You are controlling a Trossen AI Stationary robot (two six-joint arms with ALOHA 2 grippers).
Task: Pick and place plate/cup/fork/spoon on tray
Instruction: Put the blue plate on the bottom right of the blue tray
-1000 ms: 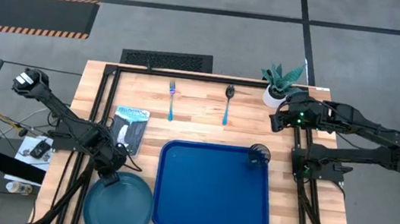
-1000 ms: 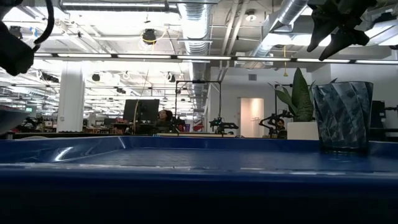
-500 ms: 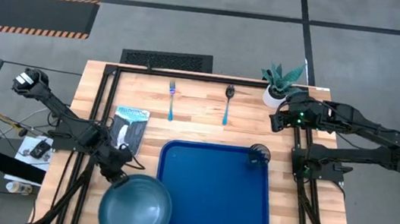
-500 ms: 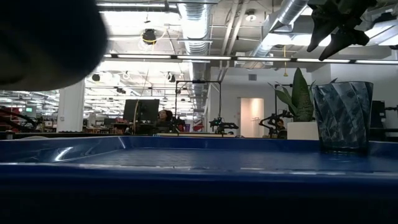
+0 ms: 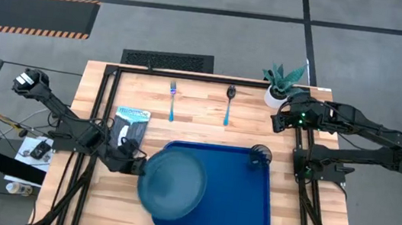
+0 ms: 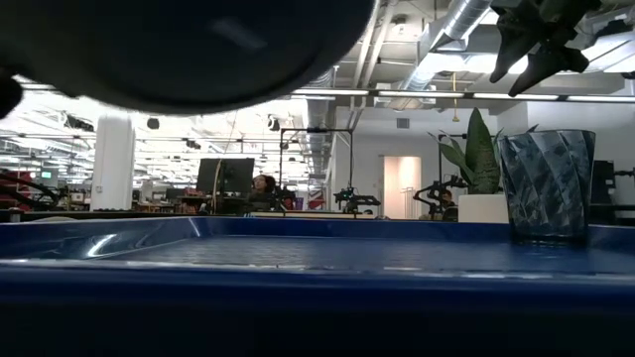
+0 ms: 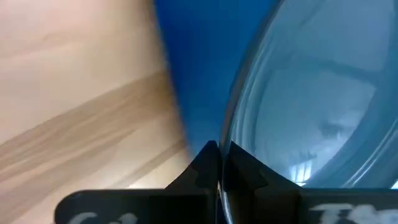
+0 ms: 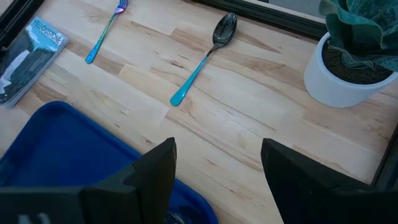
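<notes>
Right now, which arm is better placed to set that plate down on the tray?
The left. Its gripper is shut on the plate rim, holding it above the tray. The right gripper waits open near the plant.

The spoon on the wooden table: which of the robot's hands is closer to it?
The right. The right hand hovers just to one side of the spoon, by the plant pot, while the left hand grips the plate over the tray's near-left part.

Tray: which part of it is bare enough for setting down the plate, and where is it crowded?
The tray is bare across its middle and right side, in front of the cup in its far right corner. The left tool holds the plate in the air over the tray's left part. The right tool waits beside the plant.
</notes>
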